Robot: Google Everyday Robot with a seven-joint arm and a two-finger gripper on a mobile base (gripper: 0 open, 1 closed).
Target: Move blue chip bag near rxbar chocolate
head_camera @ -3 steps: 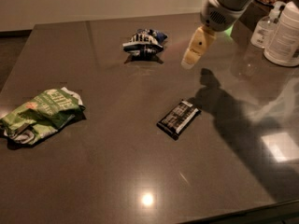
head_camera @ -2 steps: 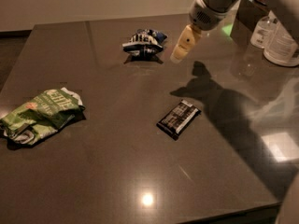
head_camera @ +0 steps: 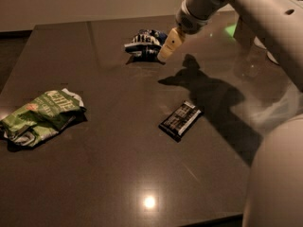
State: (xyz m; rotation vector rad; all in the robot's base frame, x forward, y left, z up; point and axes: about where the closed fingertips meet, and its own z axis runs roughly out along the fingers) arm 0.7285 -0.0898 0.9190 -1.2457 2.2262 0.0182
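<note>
The blue chip bag (head_camera: 144, 43), dark blue and white and wrinkly, lies at the far middle of the dark table (head_camera: 118, 164). The rxbar chocolate (head_camera: 180, 120), a flat black bar with white lettering, lies right of the table's centre, well in front of the bag. My gripper (head_camera: 169, 45) hangs from the arm that comes in from the upper right. Its pale tip sits just at the right edge of the blue bag, above the table.
A crumpled green chip bag (head_camera: 40, 117) lies at the left side of the table. My arm's white body (head_camera: 277, 174) fills the lower right corner. The arm's shadow falls between the blue bag and the bar.
My gripper has moved left toward the blue chip bag, from well right of it to its right edge. The bag and the bar have not moved.
</note>
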